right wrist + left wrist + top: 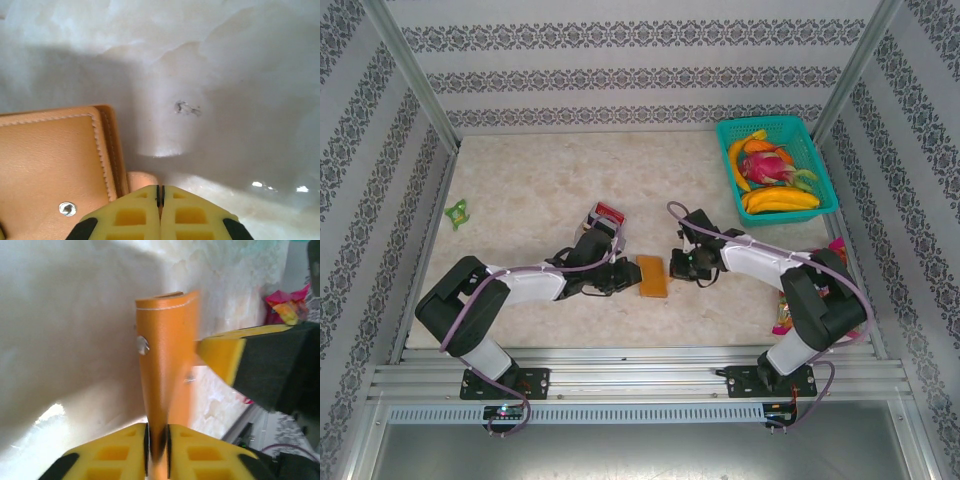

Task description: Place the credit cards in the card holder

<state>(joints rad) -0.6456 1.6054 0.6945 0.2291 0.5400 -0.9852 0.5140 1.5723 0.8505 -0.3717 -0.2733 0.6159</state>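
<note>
Between the two arms, at the near middle of the table point(540, 180), a wallet is held ready for its cards.

The left gripper point(157, 440) is clamped on the left edge of the orange card holder point(652, 277), which lies with its long axis running near to far. The right gripper point(160, 200) sits just beside the opposite edge, fingers nearly closed with only a slight gap. A small tan tab point(142, 180) peeks out beside them; card or leather, I cannot tell. No credit card is plainly visible. With the left arm steadying the holder, any loading would likely fall to the right arm, coming in across the short axis from the right. Well beyond, at the far right corner, sits a green basket point(765, 120) of fruit.
</note>
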